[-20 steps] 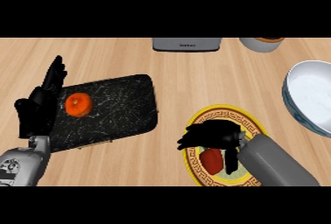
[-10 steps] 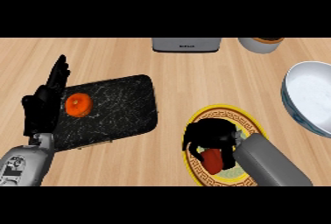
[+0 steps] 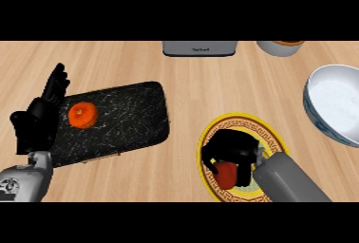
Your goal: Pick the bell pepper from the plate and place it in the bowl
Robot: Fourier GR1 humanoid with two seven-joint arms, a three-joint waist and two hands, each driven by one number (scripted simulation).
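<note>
At far left the left hand (image 3: 38,118) rests open, fingers straight and upright, beside an orange fruit (image 3: 82,115) on a black board (image 3: 129,121). On the yellow-rimmed plate (image 3: 242,124) the right hand (image 3: 231,151) curls round the red bell pepper (image 3: 228,173). The white bowl (image 3: 336,110) sits well apart at the right edge.

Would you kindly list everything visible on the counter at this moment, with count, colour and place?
bell pepper: one, red, on the plate under the right hand
plate: one, yellow-rimmed, patterned, lower right
bowl: one, white, right edge
board: one, black, speckled, left
orange fruit: one, orange, on the board
grey appliance: one, top centre
cup: one, grey, top right, partly cut off
counter: light wood
left hand: black, open, resting at the left
right hand: black, curled round the pepper
</note>
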